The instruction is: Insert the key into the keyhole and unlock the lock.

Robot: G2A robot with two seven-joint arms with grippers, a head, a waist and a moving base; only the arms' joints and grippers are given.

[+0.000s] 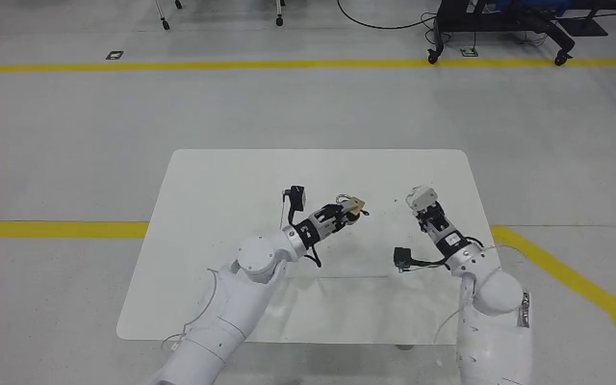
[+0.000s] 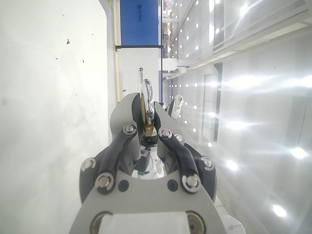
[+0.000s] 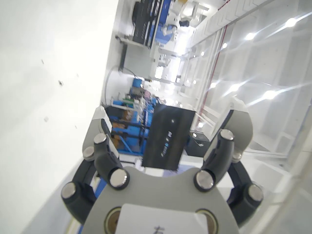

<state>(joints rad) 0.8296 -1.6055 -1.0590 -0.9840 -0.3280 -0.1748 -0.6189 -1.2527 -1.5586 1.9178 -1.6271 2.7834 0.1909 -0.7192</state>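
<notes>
In the top view a white desk (image 1: 212, 192) stands on a grey floor (image 1: 87, 125) crossed by yellow lines (image 1: 289, 65), with a dark wheeled frame (image 1: 500, 29) in the upper right corner of the frame. Near the middle of the frame the left pincer (image 1: 354, 208) hangs over the desk, clamped on the lock (image 1: 358, 204), which shows as a small brass-coloured spot at its tip. To the right of it, a little apart and near the desk's right edge, is the right pincer (image 1: 417, 198). In the left wrist view the left pincer (image 2: 147, 104) is drawn narrow around the lock (image 2: 148, 98): its brass body (image 2: 148, 127) sits between the two pads and its shiny shackle (image 2: 148, 90) sticks out past the fingertips, edge-on to the camera. Beyond the desk's edge stands a blue panel (image 2: 139, 13) with dark lettering running along it, and more small print sits on the white board beside it. In the right wrist view the right pincer (image 3: 170, 113) stands wide, its fingers (image 3: 102, 122) well apart beside the desk's surface. Between them, far off in the room, is a black panel (image 3: 168, 140) with small pale print too blurred to read. A white label (image 3: 158, 220) with part of a dark printed character lies on the wrist mount nearest the camera.
</notes>
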